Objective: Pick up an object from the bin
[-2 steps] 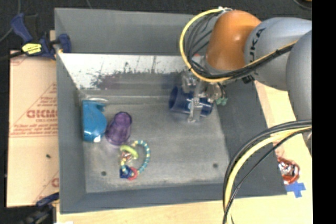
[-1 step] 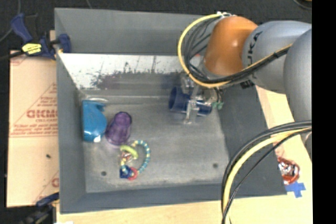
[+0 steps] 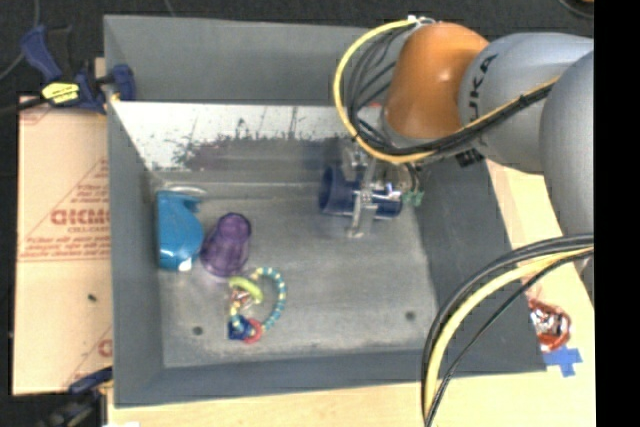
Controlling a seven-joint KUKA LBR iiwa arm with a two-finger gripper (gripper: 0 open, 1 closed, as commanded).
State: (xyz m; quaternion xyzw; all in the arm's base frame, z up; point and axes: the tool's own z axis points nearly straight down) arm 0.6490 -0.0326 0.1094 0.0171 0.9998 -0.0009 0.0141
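My gripper (image 3: 362,207) hangs in the bin's back right part, under the orange wrist cover. A small dark blue object (image 3: 337,190) sits between its fingers, sticking out to the left, and the gripper is shut on it. To the left on the bin floor lie a purple cup (image 3: 226,243) on its side, a light blue bottle-like block (image 3: 177,231) beside it, and a ring of coloured beads (image 3: 254,303) in front of the cup.
The arm and its yellow and black cables cover parts of the bin's right wall. Bare floor stretches between the gripper and the things on the left, and along the front right.
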